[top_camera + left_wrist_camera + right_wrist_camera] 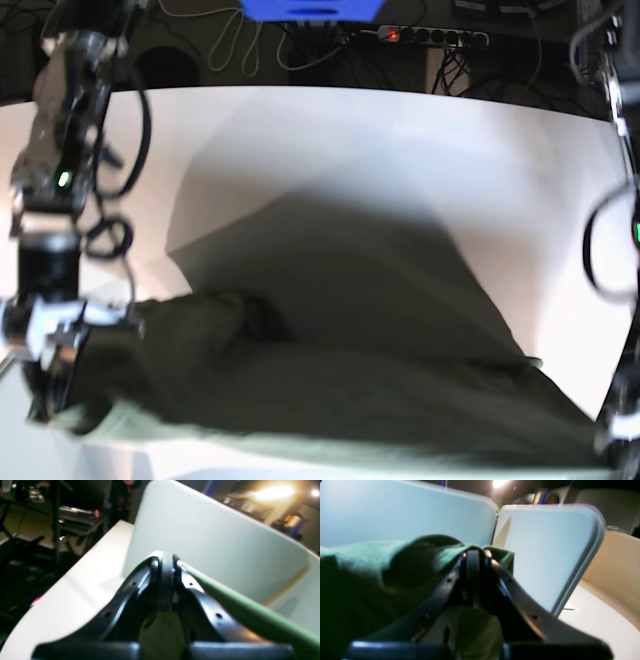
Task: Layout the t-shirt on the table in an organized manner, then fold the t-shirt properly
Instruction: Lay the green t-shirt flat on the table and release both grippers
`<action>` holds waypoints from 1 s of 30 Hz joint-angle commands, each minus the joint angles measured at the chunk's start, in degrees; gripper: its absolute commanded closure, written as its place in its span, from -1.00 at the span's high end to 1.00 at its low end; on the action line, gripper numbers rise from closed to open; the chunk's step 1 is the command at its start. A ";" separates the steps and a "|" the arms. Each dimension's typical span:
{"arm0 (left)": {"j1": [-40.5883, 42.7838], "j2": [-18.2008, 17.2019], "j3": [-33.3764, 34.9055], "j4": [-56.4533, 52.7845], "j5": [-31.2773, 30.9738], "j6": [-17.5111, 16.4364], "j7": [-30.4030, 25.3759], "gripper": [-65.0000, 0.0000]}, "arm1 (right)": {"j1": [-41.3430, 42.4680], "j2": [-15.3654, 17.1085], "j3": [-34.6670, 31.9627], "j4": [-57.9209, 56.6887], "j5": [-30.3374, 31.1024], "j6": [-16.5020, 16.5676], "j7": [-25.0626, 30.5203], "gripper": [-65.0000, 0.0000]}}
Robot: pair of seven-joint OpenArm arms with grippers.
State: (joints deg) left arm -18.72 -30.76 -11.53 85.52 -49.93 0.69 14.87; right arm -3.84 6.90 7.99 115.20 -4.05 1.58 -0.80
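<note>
**Both arms hold the t-shirt taut over the surface**

The t-shirt hangs stretched along the near edge of the white surface. The left gripper has its jaws clamped on green cloth, and the right gripper pinches a bunched edge at the opposite end

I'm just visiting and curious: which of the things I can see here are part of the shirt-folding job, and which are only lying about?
Part of the job:
- the t-shirt
- the table
- the left pincer, shut on the t-shirt
- the right pincer, shut on the t-shirt

Just lying about:
- power strip behind the table
- cables
</note>
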 commanded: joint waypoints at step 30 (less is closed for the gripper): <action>51.82 7.95 -27.28 21.87 -10.42 -1.00 -0.85 -0.99 | -37.44 -4.92 -0.56 -6.49 0.41 -0.84 33.72 -1.00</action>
State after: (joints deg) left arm 32.84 -21.89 -38.17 106.24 -59.29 -0.40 16.05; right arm -41.01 1.74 7.20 107.92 -4.23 1.52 30.76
